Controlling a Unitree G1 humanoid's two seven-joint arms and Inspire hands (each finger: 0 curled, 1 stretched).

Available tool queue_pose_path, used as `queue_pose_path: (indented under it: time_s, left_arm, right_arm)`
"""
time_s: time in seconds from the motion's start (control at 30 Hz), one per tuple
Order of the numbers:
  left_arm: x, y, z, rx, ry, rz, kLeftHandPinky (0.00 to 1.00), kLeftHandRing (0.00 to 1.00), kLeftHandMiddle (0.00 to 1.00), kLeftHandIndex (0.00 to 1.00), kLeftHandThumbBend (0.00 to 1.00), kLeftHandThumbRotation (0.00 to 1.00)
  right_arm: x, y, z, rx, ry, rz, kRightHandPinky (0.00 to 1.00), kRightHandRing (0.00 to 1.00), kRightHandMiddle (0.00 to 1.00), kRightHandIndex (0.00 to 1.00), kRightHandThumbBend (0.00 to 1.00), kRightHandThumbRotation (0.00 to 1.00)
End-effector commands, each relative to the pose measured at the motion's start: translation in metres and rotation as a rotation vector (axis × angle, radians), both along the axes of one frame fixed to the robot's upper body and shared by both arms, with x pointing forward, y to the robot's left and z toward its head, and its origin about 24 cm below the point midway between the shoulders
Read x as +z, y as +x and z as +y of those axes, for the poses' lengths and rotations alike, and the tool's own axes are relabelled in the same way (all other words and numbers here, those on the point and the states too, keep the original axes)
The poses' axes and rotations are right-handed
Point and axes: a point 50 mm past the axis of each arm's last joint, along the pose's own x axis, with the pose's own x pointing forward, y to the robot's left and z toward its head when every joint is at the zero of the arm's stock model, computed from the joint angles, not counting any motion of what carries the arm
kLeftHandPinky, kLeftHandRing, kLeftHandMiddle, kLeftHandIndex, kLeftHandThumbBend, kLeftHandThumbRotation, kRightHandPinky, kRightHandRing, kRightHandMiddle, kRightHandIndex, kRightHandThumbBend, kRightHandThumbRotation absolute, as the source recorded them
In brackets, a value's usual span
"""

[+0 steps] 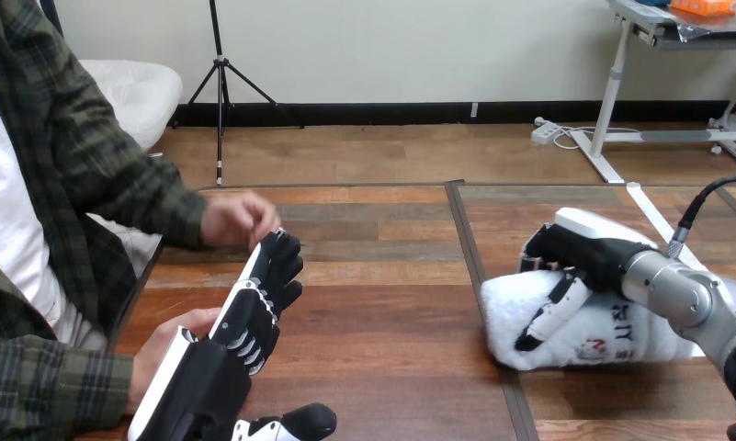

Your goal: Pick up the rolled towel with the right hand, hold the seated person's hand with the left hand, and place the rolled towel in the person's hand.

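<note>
The towel (605,338) is a thick white roll lying on its side near the right edge of the surface (391,303), well apart from the person. The right robot hand (580,250) sits on top of it, palm down, thumb over the roll's front face, fingers behind it; the roll rests on the surface, not yet lifted

It looks soft, light and squashy, so it should give under the fingers rather than slip, and nothing in it can break. The risk is that a loose layer unrolls or the ends sag if it is pinched at one end. Best hold is round the middle of the roll, fingers on one side and thumb on the other, squeezing enough to bite into the cloth

At the left edge, the left robot hand (258,303) reaches forward with fingers nearly straight, gripping nothing. Its fingertips are at the person's upper hand (238,220), touching or just short of it; I cannot tell which. The person's lower hand (166,344) lies beside the robot hand's base
</note>
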Motion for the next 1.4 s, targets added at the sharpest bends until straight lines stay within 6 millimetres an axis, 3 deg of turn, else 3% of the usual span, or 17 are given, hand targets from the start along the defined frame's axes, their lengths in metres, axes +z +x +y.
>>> queue_pose_path:
  time_s: [0.0, 1.37]
  left_arm:
    - [0.019, 0.010, -0.005, -0.032, -0.003, -0.095, 0.97, 0.99, 1.00, 1.00, 1.00, 0.51]
    - [0.025, 0.009, -0.007, -0.016, 0.015, -0.096, 0.98, 0.99, 1.00, 1.00, 1.00, 0.50]
  right_arm:
    - [0.003, 0.002, 0.016, 0.059, 0.079, -0.025, 0.24, 0.27, 0.32, 0.35, 0.85, 0.02]
    - [0.034, -0.005, 0.016, 0.165, 0.520, -0.187, 0.12, 0.18, 0.24, 0.30, 0.73, 0.00]
